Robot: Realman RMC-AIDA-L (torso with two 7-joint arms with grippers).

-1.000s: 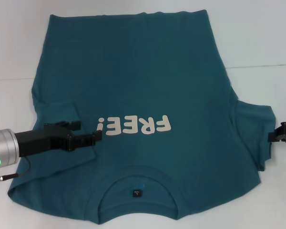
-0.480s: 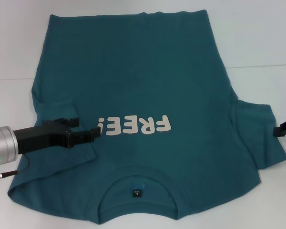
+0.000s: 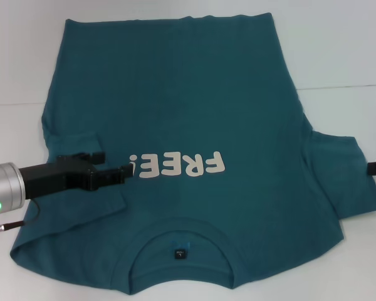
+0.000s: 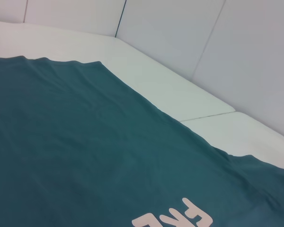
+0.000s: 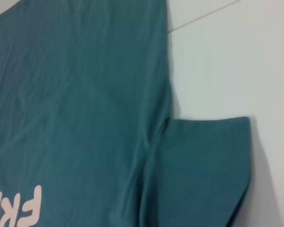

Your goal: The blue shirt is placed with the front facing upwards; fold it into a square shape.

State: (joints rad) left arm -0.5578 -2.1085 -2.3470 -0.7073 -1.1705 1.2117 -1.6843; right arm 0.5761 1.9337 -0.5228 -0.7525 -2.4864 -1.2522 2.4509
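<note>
Left hand (image 3: 116, 175), open and empty, is held low over the blue shirt (image 3: 188, 113), spread print-up on the table (image 3: 338, 56); a sleeve lies folded inward beneath it, probably for squaring.

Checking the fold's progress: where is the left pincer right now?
In the head view, the left pincer is over the dark teal-blue cotton T-shirt on the robot's left, its tips at the off-white "FREE!" print.

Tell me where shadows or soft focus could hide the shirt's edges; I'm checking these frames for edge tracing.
Head view: even light; the left gripper casts a faint shadow on the blue shirt. Right wrist view: soft focus, with a grey shadow along the sleeve edge. Left wrist view: the near cloth is dim, yet its edge against the table stays clear.
</note>
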